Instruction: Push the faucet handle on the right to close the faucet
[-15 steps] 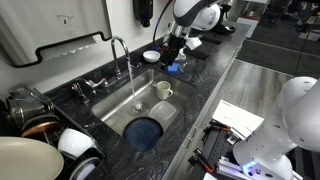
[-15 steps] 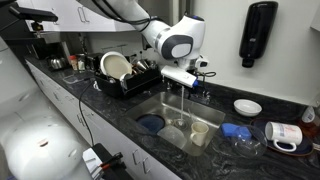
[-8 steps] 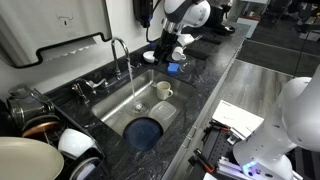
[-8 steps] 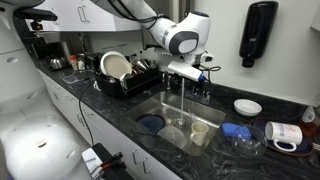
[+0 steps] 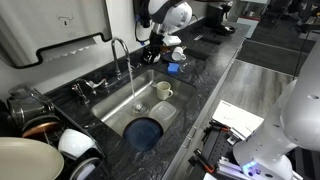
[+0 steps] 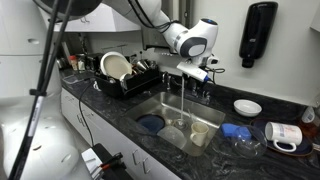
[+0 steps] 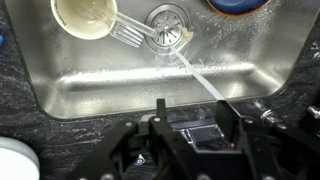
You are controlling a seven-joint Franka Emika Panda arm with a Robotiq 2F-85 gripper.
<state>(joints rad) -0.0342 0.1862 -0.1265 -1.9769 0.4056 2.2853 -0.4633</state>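
The faucet (image 5: 119,48) is a tall chrome gooseneck behind the steel sink (image 5: 120,115), and it also shows in an exterior view (image 6: 184,78). Water runs from it into the sink in both exterior views and crosses the wrist view as a stream (image 7: 205,80). My gripper (image 5: 156,48) hangs open and empty over the dark counter strip just right of the faucet, and it also shows in an exterior view (image 6: 196,70). In the wrist view the gripper (image 7: 192,108) straddles the sink's rim. A short chrome fitting (image 7: 300,112) lies right of the jaws; I cannot tell if it is the faucet handle.
A cream cup (image 7: 85,15) with a fork lies in the sink beside the drain (image 7: 168,25). A blue bowl (image 5: 145,131) sits in the sink. A dish rack (image 6: 125,72) stands beside it. A white bowl (image 6: 247,107), a mug (image 6: 283,133) and a wall dispenser (image 6: 260,35) are nearby.
The arm has moved steadily toward the faucet and the back of the sink, with the gripper still open. The water keeps running.
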